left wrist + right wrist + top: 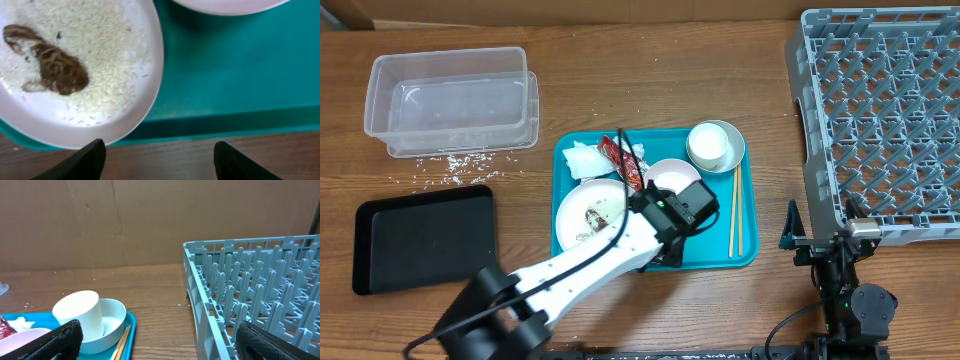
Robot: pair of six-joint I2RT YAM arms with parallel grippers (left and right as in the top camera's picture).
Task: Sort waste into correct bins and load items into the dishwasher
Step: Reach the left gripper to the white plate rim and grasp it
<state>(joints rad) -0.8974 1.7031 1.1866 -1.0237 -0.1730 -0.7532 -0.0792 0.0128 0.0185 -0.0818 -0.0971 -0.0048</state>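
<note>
A large white plate point(582, 212) with rice and a brown scrap point(60, 70) lies on the teal tray point(745, 255), beside a smaller white plate point(670, 175). White napkins point(585, 158) and a red wrapper point(618, 158) lie at the tray's back. A white cup point(708, 140) stands in a pale bowl point(730, 152), and chopsticks point(735, 212) lie to their right. My left gripper point(160, 160) is open and empty over the tray's front edge point(665, 250), right of the large plate. My right gripper point(160, 340) is open and empty by the grey rack's point(880, 120) front left corner.
A clear tub point(450, 100) stands at the back left, and a black tray point(425, 238) lies in front of it. Loose rice point(455, 165) is scattered on the table between them. The right wrist view shows the cup point(80, 312), the bowl point(114, 320), the chopsticks point(120, 342) and the rack point(250, 280).
</note>
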